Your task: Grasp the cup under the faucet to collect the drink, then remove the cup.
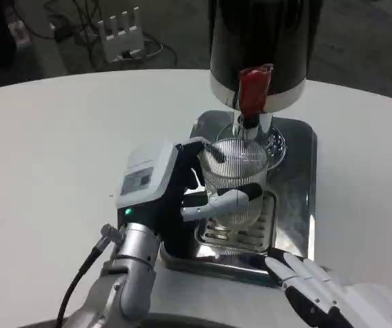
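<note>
My left hand (175,184) wraps its fingers (227,199) around the clear ribbed glass cup (235,179), gripping it on the steel drip tray (298,178) under the red-handled faucet (254,92). My right hand (319,283) hovers by the drip tray's front edge, fingers loosely extended, holding nothing.

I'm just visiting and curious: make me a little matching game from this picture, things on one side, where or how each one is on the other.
Things:
1. cup
2. tap lever
3. left hand
4. right hand

Descriptions:
A. red, on the front of the black dispenser
B. hovering near the drip tray's front edge, holding nothing
C. clear and ribbed, standing under the faucet
D. wrapped around the cup

Pairs: 1-C, 2-A, 3-D, 4-B
</note>
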You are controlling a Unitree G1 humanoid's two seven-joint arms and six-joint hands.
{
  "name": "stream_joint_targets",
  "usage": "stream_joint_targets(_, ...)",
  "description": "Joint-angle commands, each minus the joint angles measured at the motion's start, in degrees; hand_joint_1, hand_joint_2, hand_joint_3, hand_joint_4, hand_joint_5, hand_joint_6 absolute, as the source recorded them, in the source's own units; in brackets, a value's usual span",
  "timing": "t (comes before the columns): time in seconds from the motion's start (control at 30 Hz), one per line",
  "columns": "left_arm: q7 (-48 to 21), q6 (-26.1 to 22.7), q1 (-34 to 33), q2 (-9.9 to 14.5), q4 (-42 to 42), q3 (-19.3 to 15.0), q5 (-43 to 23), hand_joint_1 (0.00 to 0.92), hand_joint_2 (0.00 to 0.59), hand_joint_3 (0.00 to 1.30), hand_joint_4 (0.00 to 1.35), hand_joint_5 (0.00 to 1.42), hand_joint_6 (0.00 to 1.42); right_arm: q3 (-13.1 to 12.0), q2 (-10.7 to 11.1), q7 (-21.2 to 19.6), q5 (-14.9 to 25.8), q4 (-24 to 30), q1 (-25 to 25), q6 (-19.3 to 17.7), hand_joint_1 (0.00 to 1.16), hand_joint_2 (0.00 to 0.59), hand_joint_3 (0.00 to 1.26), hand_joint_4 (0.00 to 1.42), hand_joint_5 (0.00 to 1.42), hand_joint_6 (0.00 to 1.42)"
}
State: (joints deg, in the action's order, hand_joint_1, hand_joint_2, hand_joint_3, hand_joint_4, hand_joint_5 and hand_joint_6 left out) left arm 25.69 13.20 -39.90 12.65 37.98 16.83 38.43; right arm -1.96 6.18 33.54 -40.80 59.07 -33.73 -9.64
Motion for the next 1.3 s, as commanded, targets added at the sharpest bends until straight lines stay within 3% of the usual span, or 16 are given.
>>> stream_joint_targets(0.03,1.5,0.2,-2.3,-0.5,1.4,0.6,0.4,0.233,0.083,0.73,0.84,0.8,0.48,-0.7,-0.2,-0.8,0.8,0.9,-0.8,-1.4,0.54,0.462,0.07,0.0,0.0,0.0)
stream_joint_targets(0.33,1.4,0.1,-1.1,0.1,0.2,1.0,0.8,0.233,0.083,0.73,0.84,0.8,0.48,-2.0,-0.5,-0.9,1.8,0.9,-0.8,-2.3,0.54,0.462,0.07,0.0,0.0,0.0)
stream_joint_targets(0.57,1.6,0.6,-0.3,0.7,-1.2,0.7,0.4,0.232,0.083,0.73,0.82,0.8,0.48,-1.6,-1.0,-1.0,1.6,0.9,-0.8,-2.3,0.54,0.462,0.08,0.0,0.0,0.0)
stream_joint_targets(0.73,1.9,1.6,0.4,1.0,-1.5,0.3,-0.2,0.205,0.085,0.65,0.79,0.78,0.48,-1.5,-1.3,-0.9,1.4,0.9,-0.7,-1.9,0.54,0.462,0.08,0.0,0.0,0.0)
stream_joint_targets(0.9,1.5,3.0,0.2,1.2,-0.5,-0.1,-1.0,0.142,0.065,0.48,0.56,0.5,0.32,-1.4,-1.5,-1.1,1.4,0.9,-0.9,-1.5,0.54,0.462,0.08,0.0,0.0,0.0)
stream_joint_targets(1.0,1.6,4.0,0.1,1.1,0.2,-0.3,-1.4,0.122,0.062,0.48,0.53,0.48,0.29,-1.6,-1.4,-1.2,1.6,0.9,-1.0,-1.6,0.54,0.462,0.08,0.0,0.0,0.0)
stream_joint_targets(1.13,1.9,4.4,0.1,1.1,0.7,-0.1,-1.8,0.121,0.06,0.46,0.36,0.39,0.27,-1.6,-1.2,-1.1,1.7,0.9,-0.8,-1.1,0.54,0.462,0.08,0.0,0.0,0.0)
stream_joint_targets(1.3,1.5,5.1,0.0,1.5,1.5,-0.3,-2.2,0.118,0.05,0.38,0.3,0.36,0.26,-0.8,-0.9,-0.9,1.3,0.9,-0.2,-0.2,0.54,0.462,0.08,0.0,0.0,0.0)
